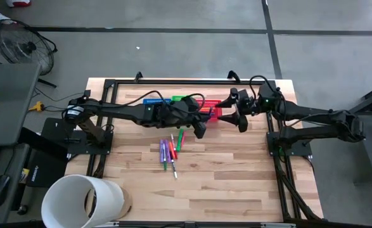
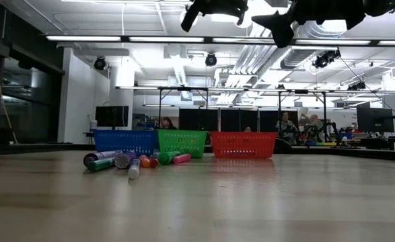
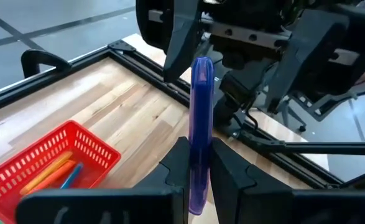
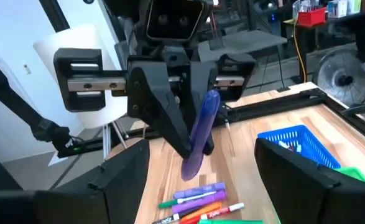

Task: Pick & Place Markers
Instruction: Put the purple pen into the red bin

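- Left gripper point(image 3: 199, 163) — arm reaching from the table's left side toward the middle, raised well above the tabletop near the red basket point(image 1: 211, 109); jaws pinched narrow on a purple marker point(image 3: 201, 124), fingers point(image 3: 232, 171) pressed to either side of its barrel.
- Right gripper point(image 4: 194, 168) — arm stretched in from the table's right side, raised at about the same height and facing the left gripper just beside it; jaws spread wide and holding nothing, with the purple marker in front of the gap.
- Purple marker — a smooth violet stick, gripped near one end, the free length pointing toward the right gripper; off the table entirely.
- Loose markers point(image 1: 169, 151) — a small cluster lying on the bare wood near the table's centre, in front of the baskets; purple, green, orange, red and white show, lying roughly parallel and touching.
- Blue basket point(image 1: 155, 101), green basket point(image 1: 187, 99), red basket — mesh, in a row at the table's far edge; the red one holds an orange and a blue stick.
- Table point(image 1: 236, 183) — pale wood planks.
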Motion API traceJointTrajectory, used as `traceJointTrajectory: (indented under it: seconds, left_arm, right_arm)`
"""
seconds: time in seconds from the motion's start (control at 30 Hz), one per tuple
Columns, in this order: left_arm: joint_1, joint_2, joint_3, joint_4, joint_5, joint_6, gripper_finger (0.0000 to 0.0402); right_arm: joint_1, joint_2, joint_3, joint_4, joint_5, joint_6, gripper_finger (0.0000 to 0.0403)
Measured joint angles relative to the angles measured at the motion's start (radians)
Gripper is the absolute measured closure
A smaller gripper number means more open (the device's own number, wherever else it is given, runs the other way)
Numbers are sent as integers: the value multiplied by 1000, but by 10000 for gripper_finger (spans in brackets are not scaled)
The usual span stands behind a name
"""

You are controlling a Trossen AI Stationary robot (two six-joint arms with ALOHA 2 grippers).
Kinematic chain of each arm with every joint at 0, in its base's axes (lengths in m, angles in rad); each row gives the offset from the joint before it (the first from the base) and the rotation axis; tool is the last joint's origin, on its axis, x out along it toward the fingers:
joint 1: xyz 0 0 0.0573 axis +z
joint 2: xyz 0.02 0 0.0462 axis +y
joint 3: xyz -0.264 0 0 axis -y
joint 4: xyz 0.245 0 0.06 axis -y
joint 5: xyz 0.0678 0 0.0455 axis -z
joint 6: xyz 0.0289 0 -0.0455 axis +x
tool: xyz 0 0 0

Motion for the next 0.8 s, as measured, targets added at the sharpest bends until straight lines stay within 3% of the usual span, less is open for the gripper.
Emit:
traceJointTrajectory:
  seconds: [0.6,0.8]
  left_arm:
    - [0,0,0,0,13,7,369]
    - [0,0,0,1,20,7,369]
  right_arm:
    - [32,152,0,270,-5,101,126]
    - [33,174,0,277,-7,101,168]
